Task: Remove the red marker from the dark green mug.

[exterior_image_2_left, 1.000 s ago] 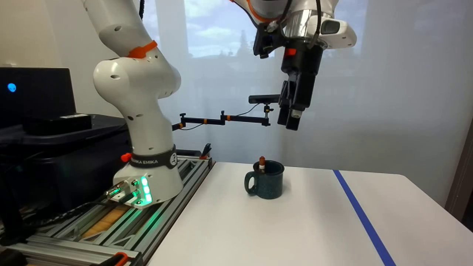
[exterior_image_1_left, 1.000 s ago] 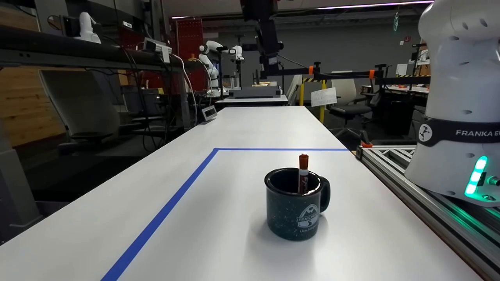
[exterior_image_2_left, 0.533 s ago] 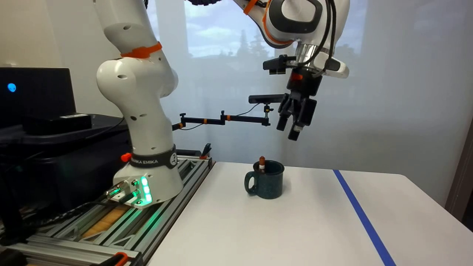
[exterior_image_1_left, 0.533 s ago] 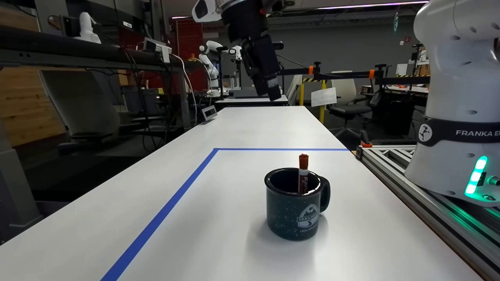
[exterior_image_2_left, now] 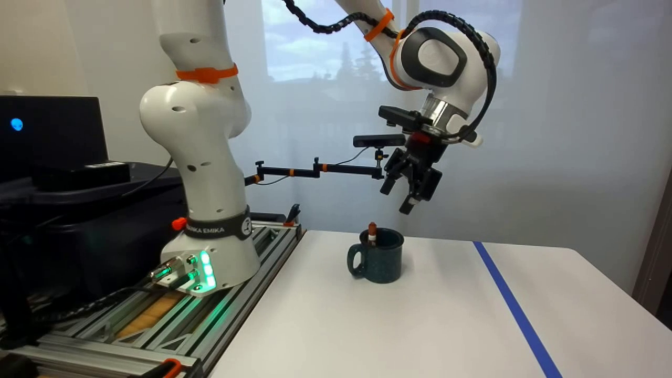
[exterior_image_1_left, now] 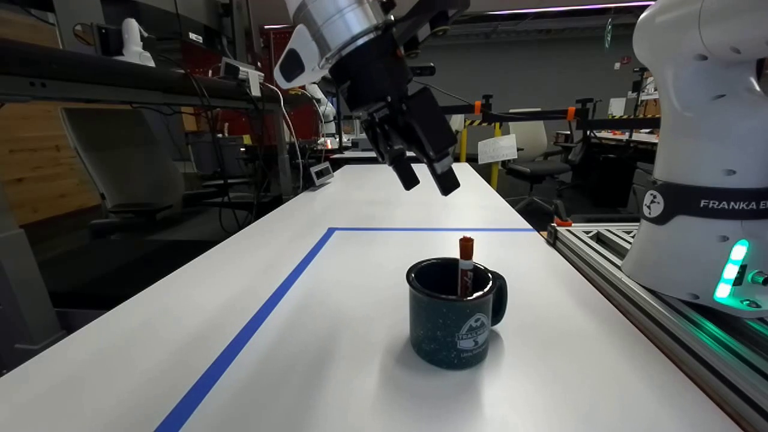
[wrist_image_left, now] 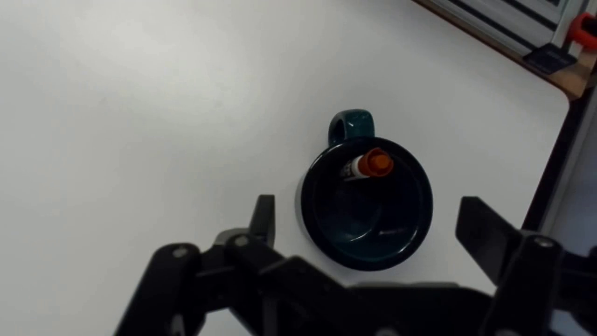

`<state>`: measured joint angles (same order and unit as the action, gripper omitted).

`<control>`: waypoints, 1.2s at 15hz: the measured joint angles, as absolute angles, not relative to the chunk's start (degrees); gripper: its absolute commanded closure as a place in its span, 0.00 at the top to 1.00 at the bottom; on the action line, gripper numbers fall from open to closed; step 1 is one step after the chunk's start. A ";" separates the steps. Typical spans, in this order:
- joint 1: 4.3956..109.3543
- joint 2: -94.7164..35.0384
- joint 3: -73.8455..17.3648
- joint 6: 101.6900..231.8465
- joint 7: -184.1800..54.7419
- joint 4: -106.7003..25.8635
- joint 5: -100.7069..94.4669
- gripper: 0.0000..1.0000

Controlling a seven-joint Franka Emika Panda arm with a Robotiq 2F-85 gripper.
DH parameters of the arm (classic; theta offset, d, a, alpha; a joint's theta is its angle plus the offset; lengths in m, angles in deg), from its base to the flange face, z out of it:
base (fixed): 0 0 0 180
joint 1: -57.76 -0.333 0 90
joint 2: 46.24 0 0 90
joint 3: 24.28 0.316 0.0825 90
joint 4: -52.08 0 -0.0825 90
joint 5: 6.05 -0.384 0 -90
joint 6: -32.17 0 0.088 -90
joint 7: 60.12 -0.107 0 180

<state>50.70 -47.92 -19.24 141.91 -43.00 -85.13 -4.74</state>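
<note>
Lowered in the past second, the gripper (exterior_image_1_left: 427, 182) hangs tilted above and apart from the mug (exterior_image_1_left: 447, 330), jaws spread wide and holding nothing. Nearest in an exterior view, the mug, squat, glossy and speckled dark green, contains the marker (exterior_image_1_left: 466, 267), near-upright, its rust-red cap above the round rim. Beside and behind it, blue tape (exterior_image_1_left: 288, 282) lines the smooth white table (exterior_image_1_left: 312, 360). Farther off, a paper sheet (exterior_image_1_left: 497, 149) hangs beside a pale-backed chair (exterior_image_1_left: 531, 138).

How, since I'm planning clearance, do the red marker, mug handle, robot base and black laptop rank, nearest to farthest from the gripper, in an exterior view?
1. Red marker, in the mug below the gripper.
2. Mug handle, lower and left.
3. Robot base, further left.
4. Black laptop, picture's far left.
</note>
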 measured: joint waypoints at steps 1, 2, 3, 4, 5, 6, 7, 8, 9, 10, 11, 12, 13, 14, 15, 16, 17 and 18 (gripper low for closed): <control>50.73 -47.71 -19.20 142.01 -43.05 -85.13 -4.72 1.00; 50.86 -47.71 -19.27 142.01 -43.05 -85.13 -4.71 1.00; 51.01 -47.72 -19.34 142.01 -43.05 -85.13 -4.71 1.00; 51.03 -47.69 -19.36 142.01 -43.05 -85.13 -4.71 1.00; 51.04 -47.64 -19.36 142.01 -42.96 -85.13 -4.71 1.00; 51.04 -47.57 -19.33 141.99 -42.88 -85.13 -4.71 1.00; 51.00 -47.44 -19.24 141.99 -42.86 -85.14 -4.73 1.00; 50.96 -47.26 -19.06 141.99 -42.79 -85.14 -4.79 1.00; 50.93 -47.03 -18.76 141.98 -42.76 -85.14 -4.79 1.00; 50.87 -46.68 -18.38 141.98 -42.68 -85.14 -4.81 1.00; 50.76 -46.24 -18.01 141.93 -42.41 -85.14 -4.90 1.00; 50.62 -45.78 -17.67 141.87 -42.08 -85.14 -4.91 1.00; 50.49 -45.28 -17.35 141.73 -41.73 -85.14 -4.97 1.00; 50.36 -44.72 -17.03 141.55 -41.37 -85.14 -5.06 1.00; 50.24 -44.15 -16.77 141.37 -40.99 -85.14 -5.09 1.00; 50.16 -43.59 -16.54 141.12 -40.75 -85.14 -5.09 1.00; 50.13 -43.03 -16.34 140.98 -40.59 -85.13 -5.09 1.00; 50.12 -42.47 -16.20 140.94 -40.48 -85.13 -5.09 1.00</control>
<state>50.12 -42.47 -16.20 140.94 -40.48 -85.13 -5.09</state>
